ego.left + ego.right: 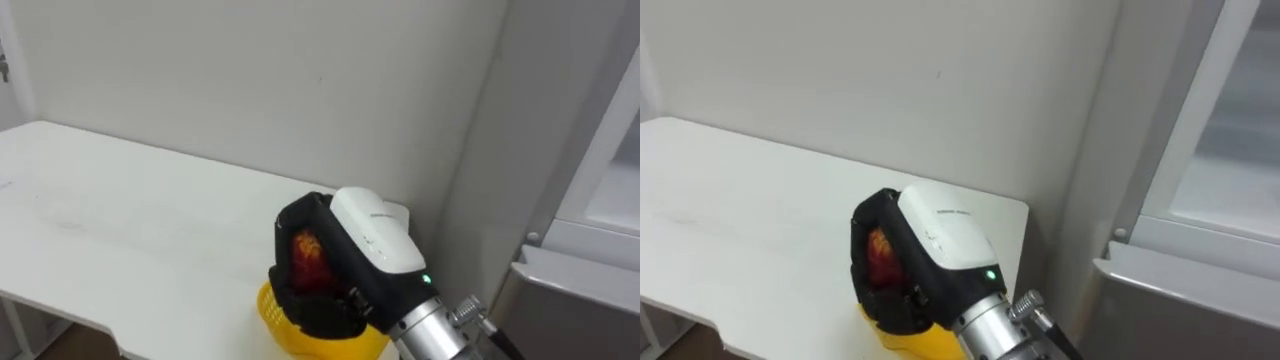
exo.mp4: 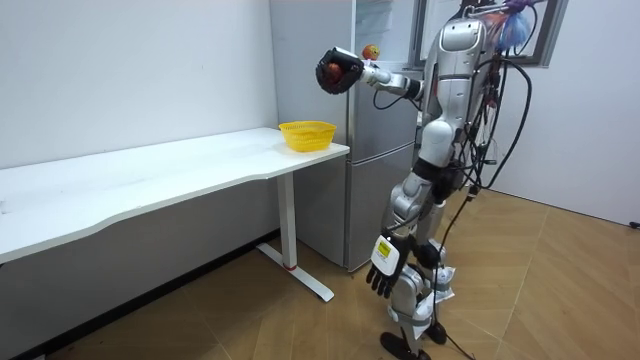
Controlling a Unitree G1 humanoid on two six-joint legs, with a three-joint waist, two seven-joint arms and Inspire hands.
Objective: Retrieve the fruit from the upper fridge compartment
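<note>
1. Red-orange round fruit (image 1: pixel 310 255) is clamped in the curled black fingers of our right hand (image 1: pixel 332 300).
2. Below and slightly beyond that hand, a yellow mesh basket (image 1: pixel 300 335) waits on the white table (image 1: pixel 150 220).
3. Our left hand (image 2: pixel 385 265) hangs loose.
4. We judge the fetching done; next, lower the fruit inside the rim and release it.
</note>
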